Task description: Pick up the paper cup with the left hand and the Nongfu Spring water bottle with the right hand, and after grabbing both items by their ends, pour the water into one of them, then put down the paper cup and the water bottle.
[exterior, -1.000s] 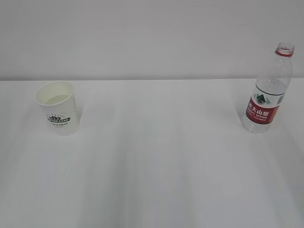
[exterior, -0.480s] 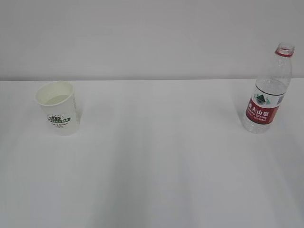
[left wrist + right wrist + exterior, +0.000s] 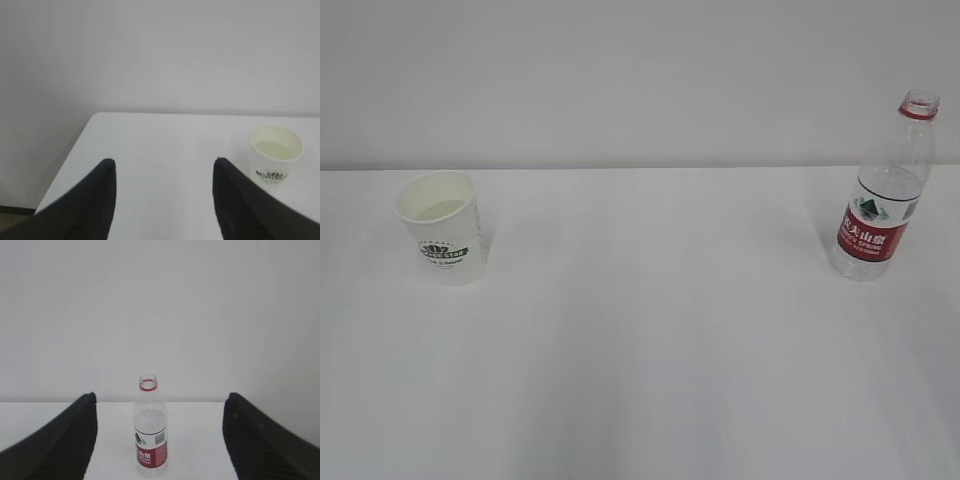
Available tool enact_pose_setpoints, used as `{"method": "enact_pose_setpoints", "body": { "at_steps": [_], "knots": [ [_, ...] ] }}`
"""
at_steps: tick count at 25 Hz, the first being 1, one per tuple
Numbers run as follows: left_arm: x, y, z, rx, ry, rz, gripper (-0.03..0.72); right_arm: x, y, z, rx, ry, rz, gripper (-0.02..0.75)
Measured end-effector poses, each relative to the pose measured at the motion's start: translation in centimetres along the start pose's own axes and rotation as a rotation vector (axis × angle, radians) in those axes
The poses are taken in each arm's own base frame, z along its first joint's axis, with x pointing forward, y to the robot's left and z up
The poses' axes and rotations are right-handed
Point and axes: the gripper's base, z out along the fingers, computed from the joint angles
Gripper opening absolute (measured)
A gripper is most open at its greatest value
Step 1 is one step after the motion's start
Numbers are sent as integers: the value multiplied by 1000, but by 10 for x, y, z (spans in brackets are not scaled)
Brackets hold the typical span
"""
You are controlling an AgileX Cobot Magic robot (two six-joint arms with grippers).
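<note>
Approach step: both pincers, left (image 3: 164, 172) & right (image 3: 159, 407), spread, empty; next you centre on paper cup (image 3: 276, 159), bottle (image 3: 150, 427).

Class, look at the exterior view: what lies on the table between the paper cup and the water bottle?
Nothing. In the exterior view the stretch of white table between the paper cup and the water bottle is bare.

Ext cam looks down across table (image 3: 650, 380); wrist cams low, facing back wall (image 3: 160, 300).
</note>
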Motion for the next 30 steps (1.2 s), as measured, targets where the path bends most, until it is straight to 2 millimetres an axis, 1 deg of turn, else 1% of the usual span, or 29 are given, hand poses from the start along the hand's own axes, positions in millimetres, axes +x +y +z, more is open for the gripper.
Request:
{"method": "enact_pose_setpoints", "body": {
  "at_steps": [6,11,14,18,26,30],
  "knots": [
    [9,4,-24,11,85,18,442,1,-1,-14,2,62,1,592],
    [22,6,-44,51,163,74,440,10,-1,-24,4,151,2,592],
    [30,3,-53,97,199,49,440,15,-1,-32,5,181,3,592],
    [36,-3,-58,170,255,7,440,19,-1,-44,6,182,4,591],
    [42,-4,-60,191,321,24,438,36,-2,-69,3,235,-36,591],
    [47,-4,-68,210,317,30,437,43,-2,-77,4,263,-38,590]
  ]
}}
